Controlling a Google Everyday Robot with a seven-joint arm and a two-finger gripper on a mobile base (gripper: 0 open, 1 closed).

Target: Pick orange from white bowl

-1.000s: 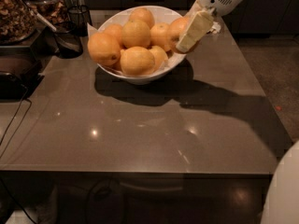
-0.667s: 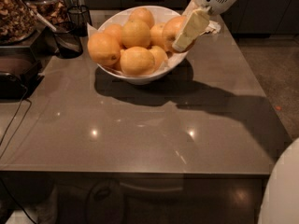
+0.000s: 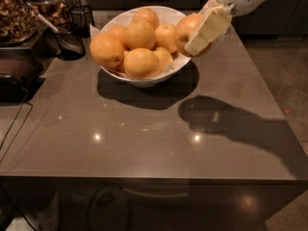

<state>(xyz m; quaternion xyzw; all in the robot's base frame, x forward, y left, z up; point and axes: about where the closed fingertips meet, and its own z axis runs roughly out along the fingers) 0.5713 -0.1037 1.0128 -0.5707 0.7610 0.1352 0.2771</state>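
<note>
A wide white bowl (image 3: 144, 78) stands at the back middle of the grey counter and holds several paler yellow-orange fruits. My gripper (image 3: 196, 32) comes in from the upper right and is shut on the deeper-coloured orange (image 3: 185, 29). It holds the orange lifted at the bowl's right rim, just above and beside the other fruits. One cream finger (image 3: 208, 29) crosses the front of the orange; the other finger is hidden behind it.
Small dark glass cups (image 3: 81, 17) and a dark scoop (image 3: 67, 42) stand left of the bowl. Jars of dried food (image 3: 17, 11) and a dark appliance (image 3: 14, 76) sit at the far left. A cable (image 3: 14, 124) runs down the counter's left side.
My gripper has risen and pulled slightly right with the orange in it. The orange now hangs above the bowl's right rim instead of lying among the other fruits.
</note>
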